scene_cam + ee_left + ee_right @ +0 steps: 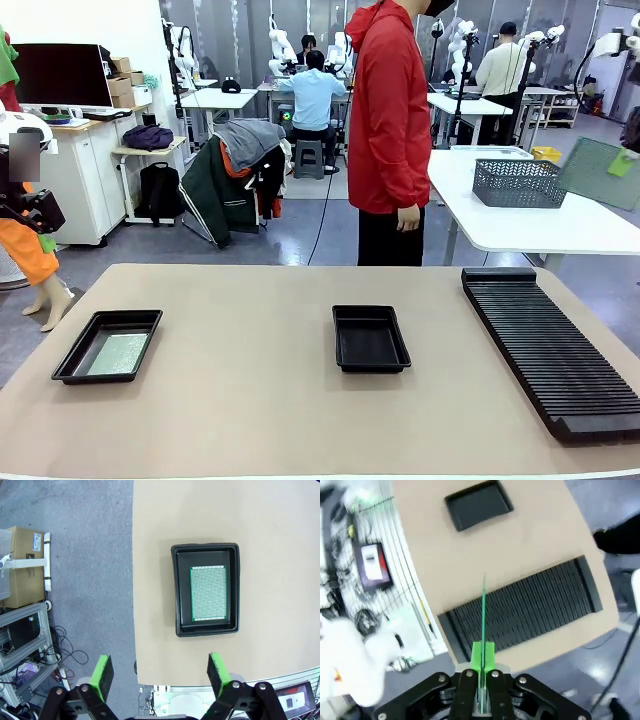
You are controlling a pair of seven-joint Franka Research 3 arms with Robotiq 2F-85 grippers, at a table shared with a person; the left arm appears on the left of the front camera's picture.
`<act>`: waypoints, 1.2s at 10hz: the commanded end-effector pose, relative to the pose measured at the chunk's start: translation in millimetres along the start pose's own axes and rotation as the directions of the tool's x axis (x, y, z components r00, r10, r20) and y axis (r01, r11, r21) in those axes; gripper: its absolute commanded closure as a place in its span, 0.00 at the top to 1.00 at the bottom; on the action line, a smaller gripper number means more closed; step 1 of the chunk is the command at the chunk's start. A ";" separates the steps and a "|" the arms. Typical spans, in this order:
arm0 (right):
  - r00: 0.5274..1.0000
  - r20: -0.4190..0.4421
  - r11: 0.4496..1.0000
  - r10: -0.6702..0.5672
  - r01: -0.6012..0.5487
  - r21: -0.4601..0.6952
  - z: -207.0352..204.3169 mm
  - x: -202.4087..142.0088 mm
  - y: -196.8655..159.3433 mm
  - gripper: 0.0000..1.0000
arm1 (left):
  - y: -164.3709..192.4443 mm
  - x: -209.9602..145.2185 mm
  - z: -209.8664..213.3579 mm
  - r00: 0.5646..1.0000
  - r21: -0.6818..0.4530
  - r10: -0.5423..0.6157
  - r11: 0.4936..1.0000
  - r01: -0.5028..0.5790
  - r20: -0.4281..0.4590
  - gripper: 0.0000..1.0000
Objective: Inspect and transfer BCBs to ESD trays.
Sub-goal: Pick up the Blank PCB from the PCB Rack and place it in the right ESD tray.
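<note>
In the left wrist view, the left gripper [160, 672] hangs with its jaws wide apart above a black ESD tray [206, 547] that holds one BCB [208, 593] flat on its floor. The right wrist view, somewhat blurred, has the right gripper [483, 652] pinched on what looks like a second BCB [483, 605], edge-on over the ribbed rack [530, 610]. The front view adds a person [390, 120] at the far side and the middle tray [370, 340].

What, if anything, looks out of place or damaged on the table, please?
Nothing stands out. One BCB lies flat and square in its tray; the middle tray is empty, the slotted rack straight; the right gripper holds another BCB edge-on.
</note>
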State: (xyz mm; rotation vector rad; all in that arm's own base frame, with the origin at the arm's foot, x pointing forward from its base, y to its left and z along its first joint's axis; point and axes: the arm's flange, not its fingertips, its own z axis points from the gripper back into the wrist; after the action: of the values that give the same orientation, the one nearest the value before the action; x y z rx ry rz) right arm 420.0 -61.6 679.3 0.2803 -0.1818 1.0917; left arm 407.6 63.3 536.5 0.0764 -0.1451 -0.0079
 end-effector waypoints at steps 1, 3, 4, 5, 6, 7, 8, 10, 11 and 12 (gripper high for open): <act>0.989 0.043 0.990 -0.140 0.140 0.008 -18.7 18.7 7.6 0.03 | 1.7 -1.2 -1.9 1.000 -0.006 -0.003 1.000 0.003 0.003 1.00; 0.917 0.113 0.922 -0.383 0.373 0.101 -59.5 36.6 22.0 0.03 | 1.7 -1.2 -1.9 1.000 -0.006 -0.003 1.000 0.003 0.003 1.00; 0.879 0.136 0.887 -0.457 0.440 0.139 -76.3 40.4 29.9 0.03 | 1.7 -1.2 -1.9 1.000 -0.006 -0.003 1.000 0.003 0.003 1.00; 0.842 0.156 0.853 -0.516 0.490 0.178 -94.9 44.5 38.9 0.03 | 1.7 -1.2 -1.9 1.000 -0.006 -0.003 1.000 0.003 0.003 1.00; 0.807 0.175 0.823 -0.564 0.530 0.206 -113.2 48.0 47.8 0.03 | 1.7 -1.2 -1.9 1.000 -0.006 -0.003 1.000 0.003 0.003 1.00; 0.775 0.196 0.795 -0.601 0.555 0.246 -136.3 54.2 56.9 0.03 | 1.7 -1.2 -1.9 1.000 -0.006 -0.003 1.000 0.003 0.003 1.00; 0.750 0.216 0.774 -0.625 0.561 0.293 -157.8 60.6 62.1 0.03 | 1.7 -1.2 -1.9 1.000 -0.006 -0.003 1.000 0.003 0.003 1.00; 0.692 0.237 0.721 -0.681 0.579 0.381 -203.2 68.2 65.4 0.03 | 1.7 -1.2 -1.9 1.000 -0.006 -0.003 1.000 0.003 0.003 1.00; 0.664 0.247 0.697 -0.706 0.587 0.412 -223.1 72.6 67.5 0.03 | 1.7 -1.2 -1.9 1.000 -0.006 -0.003 1.000 0.003 0.003 1.00; 0.630 0.260 0.671 -0.732 0.597 0.439 -241.9 79.3 69.3 0.03 | 1.7 -1.2 -1.9 1.000 -0.006 -0.003 1.000 0.003 0.003 1.00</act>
State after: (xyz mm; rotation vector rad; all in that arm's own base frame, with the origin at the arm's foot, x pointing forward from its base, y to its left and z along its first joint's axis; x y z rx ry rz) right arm 392.9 95.8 491.2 0.7678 -0.2124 0.3013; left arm 407.5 63.4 536.5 0.0762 -0.1452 -0.0077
